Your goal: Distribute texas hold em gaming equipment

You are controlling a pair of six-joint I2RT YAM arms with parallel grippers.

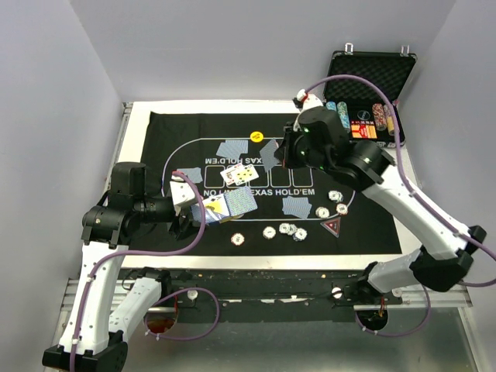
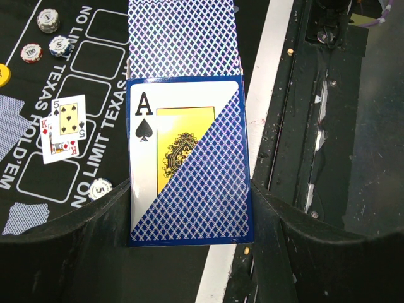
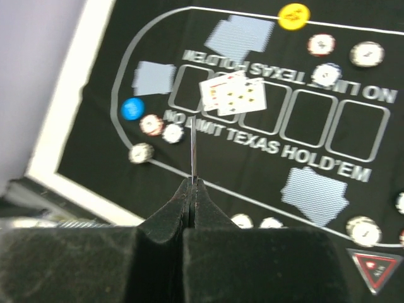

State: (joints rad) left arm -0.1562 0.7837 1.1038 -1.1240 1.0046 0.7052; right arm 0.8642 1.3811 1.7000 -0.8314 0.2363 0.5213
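Right now my left jaws are clamped on the sides of the deck of playing cards (image 2: 189, 189), an ace-of-spades face on top, held over the near-left part of the felt mat (image 1: 194, 128). My right jaws are pressed together on a single card (image 3: 192, 148), which I see edge-on above the mat's white lettering. Down on the mat lie a face-up five and king (image 2: 65, 126), face-down card piles (image 3: 315, 192), scattered poker chips (image 1: 269, 232), the yellow button (image 3: 293, 14), the blue button (image 3: 132, 108) and the red triangular marker (image 3: 374, 268).

Top camera: high, at 6 o'clock, faces down over whole mat (image 1: 364, 232). Wrist cameras: close, low, oblique. All share face-up cards (image 1: 239, 173).
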